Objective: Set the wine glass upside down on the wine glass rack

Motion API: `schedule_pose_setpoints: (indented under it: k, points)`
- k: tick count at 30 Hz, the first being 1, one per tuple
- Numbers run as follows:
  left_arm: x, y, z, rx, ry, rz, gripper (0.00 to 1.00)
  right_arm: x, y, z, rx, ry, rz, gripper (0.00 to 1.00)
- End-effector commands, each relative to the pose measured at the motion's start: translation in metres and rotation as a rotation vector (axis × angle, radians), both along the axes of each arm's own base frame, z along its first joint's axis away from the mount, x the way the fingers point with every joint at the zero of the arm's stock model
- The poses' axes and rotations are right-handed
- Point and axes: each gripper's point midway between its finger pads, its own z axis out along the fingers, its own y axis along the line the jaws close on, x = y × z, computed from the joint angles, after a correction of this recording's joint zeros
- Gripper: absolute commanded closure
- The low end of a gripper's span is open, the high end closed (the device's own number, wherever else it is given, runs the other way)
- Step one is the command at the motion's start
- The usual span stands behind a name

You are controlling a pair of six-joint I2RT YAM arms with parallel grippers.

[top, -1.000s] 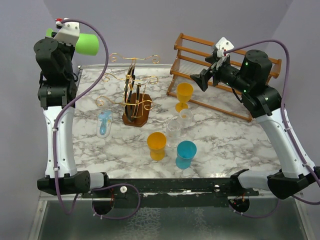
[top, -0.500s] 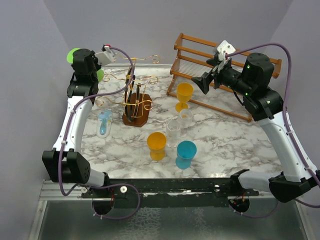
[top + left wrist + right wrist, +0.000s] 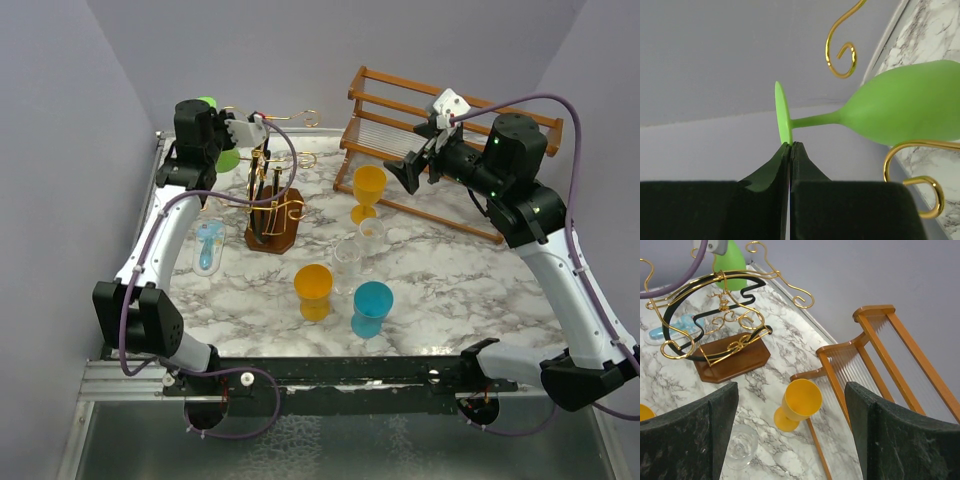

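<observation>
My left gripper is shut on the foot rim of a green wine glass, holding it in the air at the back left. In the left wrist view the glass lies sideways, with its bowl between two gold scroll ends of the wine glass rack. The rack is gold wire on a dark wooden base, just right of the glass. The right wrist view shows the rack with the green glass behind it. My right gripper is open and empty, high above a yellow glass.
A brown slatted wooden rack stands at the back right. The yellow glass, two clear glasses, an orange cup and a blue glass stand mid-table. A pale blue utensil on a clear tray lies left of the gold rack's base.
My left arm has swung from the far left in toward the gold rack, carrying the green glass. My right gripper has shifted only slightly.
</observation>
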Motion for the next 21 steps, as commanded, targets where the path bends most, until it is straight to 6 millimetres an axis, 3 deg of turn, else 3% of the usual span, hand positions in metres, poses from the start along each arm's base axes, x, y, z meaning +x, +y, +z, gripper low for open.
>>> schedule_pose_setpoints:
  k: [1, 21]
  points:
    - [0.010, -0.024, 0.006, 0.034, 0.019, -0.125, 1.00, -0.002, -0.002, 0.010, 0.005, -0.046, -0.005, 0.13]
    - [0.030, -0.066, -0.004, 0.078, 0.067, -0.281, 1.00, 0.002, 0.004, 0.003, -0.001, -0.027, 0.018, 0.13]
